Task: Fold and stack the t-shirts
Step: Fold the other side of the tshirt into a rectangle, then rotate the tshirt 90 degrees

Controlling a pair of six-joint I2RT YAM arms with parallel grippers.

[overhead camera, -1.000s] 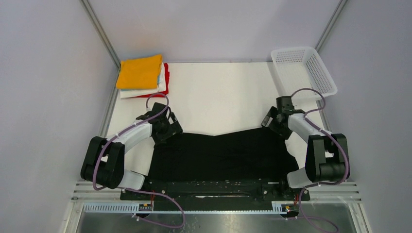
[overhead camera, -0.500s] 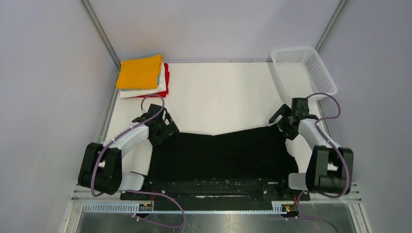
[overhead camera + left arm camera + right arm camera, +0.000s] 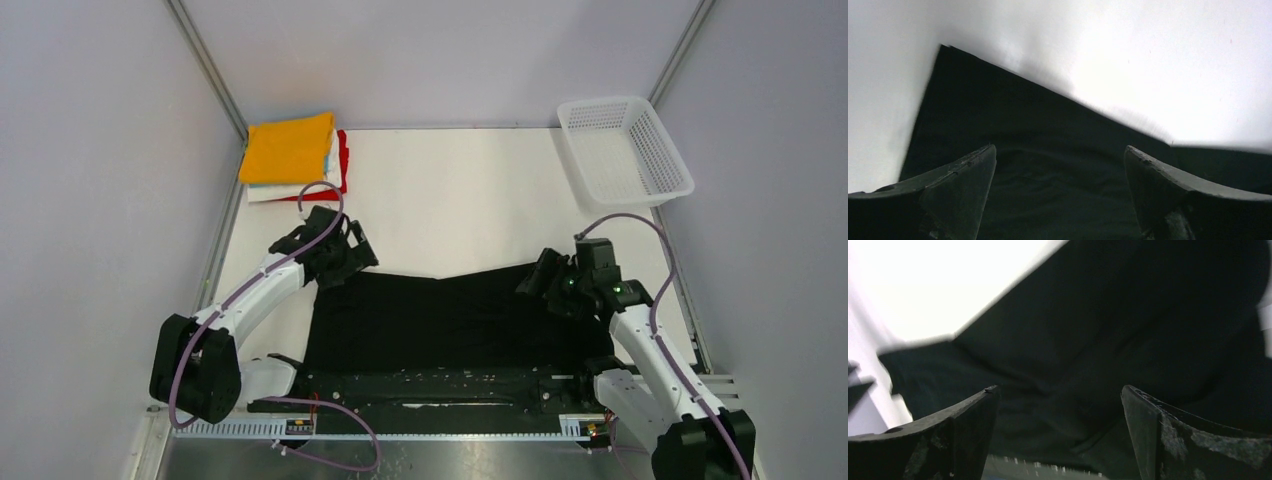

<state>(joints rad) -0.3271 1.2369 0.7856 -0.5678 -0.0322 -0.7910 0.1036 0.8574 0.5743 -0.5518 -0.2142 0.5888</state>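
Blocking the near edge of the black t-shirt (image 3: 450,320) is the base bar (image 3: 440,384).

Matt black cloth t-shirt (image 3: 450,315), smooth white table (image 3: 450,200), white plastic mesh basket (image 3: 625,150), soft folded cloth shirts (image 3: 292,155)

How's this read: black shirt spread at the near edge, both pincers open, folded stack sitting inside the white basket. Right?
Not quite. The folded stack lies on the table at the far left corner; the basket stands far right, as the top view shows. Rest holds: black shirt spread at the near edge, left pincer and right pincer open.
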